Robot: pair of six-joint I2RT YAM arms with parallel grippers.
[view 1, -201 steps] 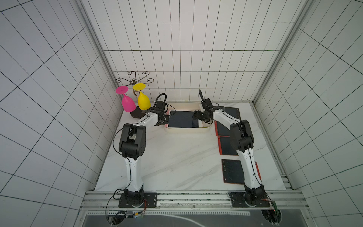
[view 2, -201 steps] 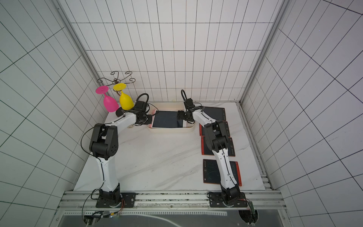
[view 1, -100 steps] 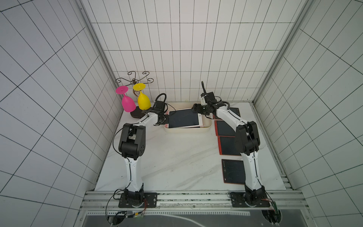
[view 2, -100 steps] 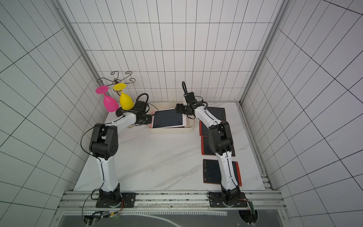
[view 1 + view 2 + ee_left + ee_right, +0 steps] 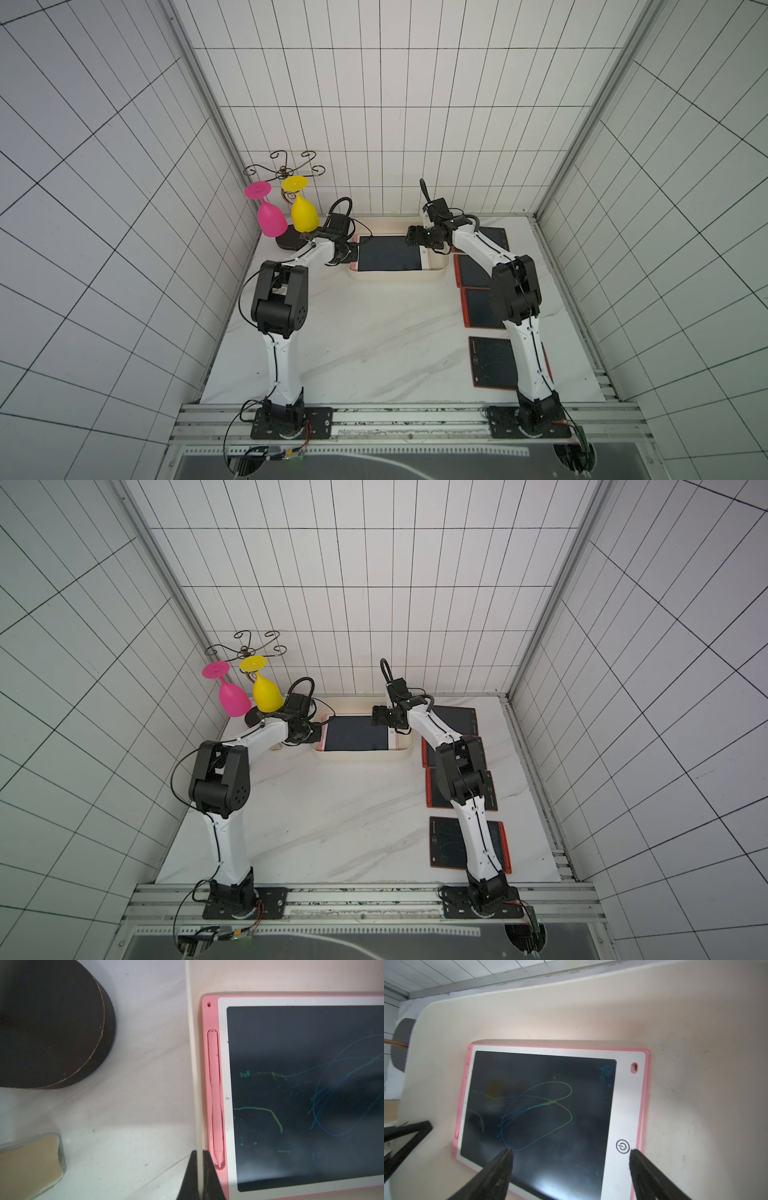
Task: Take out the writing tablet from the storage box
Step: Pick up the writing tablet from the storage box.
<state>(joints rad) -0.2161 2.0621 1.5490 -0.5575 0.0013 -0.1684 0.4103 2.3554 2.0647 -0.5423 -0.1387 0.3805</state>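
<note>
The marble tabletop point(image 5: 374, 332) is carrying the cream storage box point(image 5: 399, 275) near the back wall, and the pink-framed writing tablet point(image 5: 388, 258) is lying flat inside it, screen up, not yet lifted. The left claw point(image 5: 200, 1153) is pinching the box's side wall, jaws nearly together, probably steadying the box. The right claw point(image 5: 571, 1152) is hovering wide and empty over the tablet's button end, seemingly lining up to grip that edge. The pink stylus point(image 5: 216, 1095) is sitting in the frame's slot

writing tablet point(image 5: 301, 1095) cropped, red tablets point(image 5: 477, 307) partly hidden
</note>
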